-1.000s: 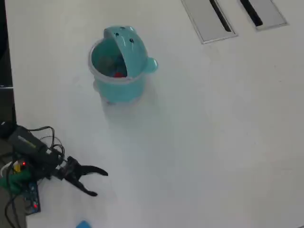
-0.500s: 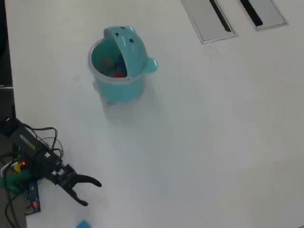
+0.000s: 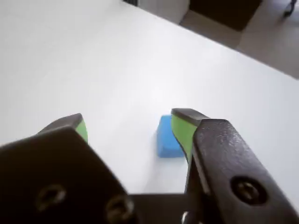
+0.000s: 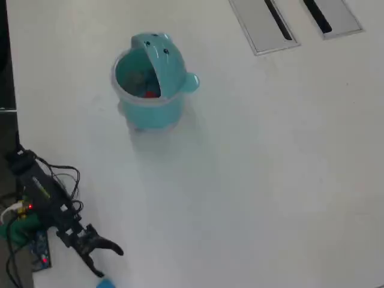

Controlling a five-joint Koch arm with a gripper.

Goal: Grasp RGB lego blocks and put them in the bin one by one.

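Since the earlier overhead frames I had swung down toward the frame's lower left, my gripper (image 4: 109, 261) spread wide and empty just above the light blue block (image 4: 105, 282) at the bottom edge. In the wrist view that block (image 3: 167, 136) lay beside my right-hand green finger pad (image 3: 181, 132). The bin (image 4: 150, 114) stood at upper left, a red block (image 4: 150, 93) inside.

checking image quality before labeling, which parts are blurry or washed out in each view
Wrist view: the gripper fills the foreground out of focus, the blue block is soft-edged, the white table nearly blown out. Overhead view: sharper and evenly lit; the bin casts only a faint shadow, its contents are blurry, and the blue block is cropped by the bottom edge.
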